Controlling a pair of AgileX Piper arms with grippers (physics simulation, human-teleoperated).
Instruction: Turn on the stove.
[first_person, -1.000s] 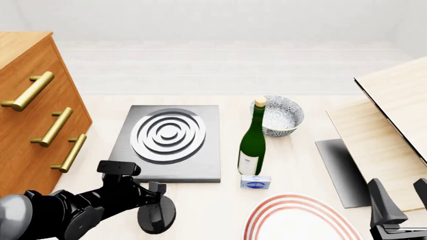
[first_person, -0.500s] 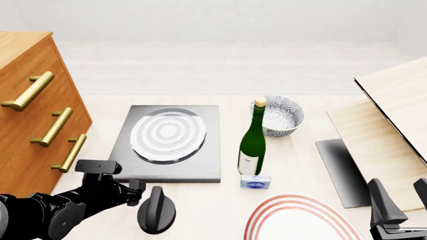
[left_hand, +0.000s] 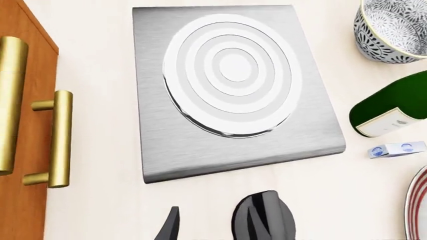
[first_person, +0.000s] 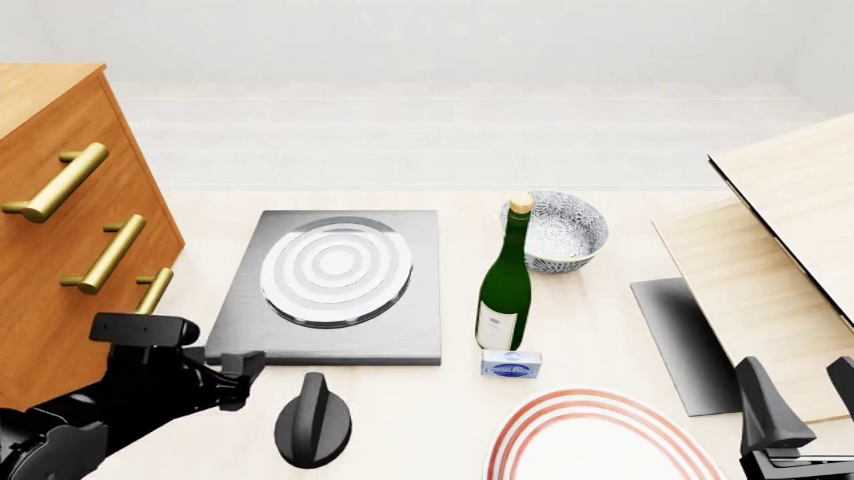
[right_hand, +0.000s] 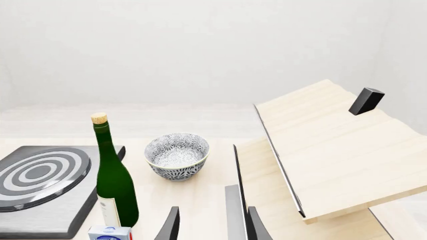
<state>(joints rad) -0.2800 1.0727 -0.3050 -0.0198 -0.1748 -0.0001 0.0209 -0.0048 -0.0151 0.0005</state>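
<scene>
At the near edge of the table (first_person: 441, 420), left of centre, the round black knob (first_person: 314, 421) lies flat with its ridge pointing away from the arms. The left gripper (first_person: 242, 378) hangs just to the knob's left, clear of it and holding nothing; its fingers are spread well apart, as both fingertips show at the frame edge in its wrist view, the right one in front of the knob (left_hand: 264, 219). Near the front right corner the right gripper (first_person: 801, 412) sits low with its fingers spread and empty. A red-ringed plate (first_person: 603, 440) lies at the near edge between the two grippers.

Just beyond the knob, the stove (first_person: 336, 284) rests flat on the left half of the table, its silver burner rings (first_person: 336, 268) pale and concentric. To its right, near the table's middle, a small blue box (first_person: 511, 364) lies at the foot of an upright green bottle (first_person: 505, 290). Behind the bottle stands a patterned bowl (first_person: 566, 232). A wooden drawer unit (first_person: 60, 240) with brass handles stands along the left edge, and by the right edge a dark grey sheet (first_person: 683, 340) lies under a tilted wooden board (first_person: 781, 230).
</scene>
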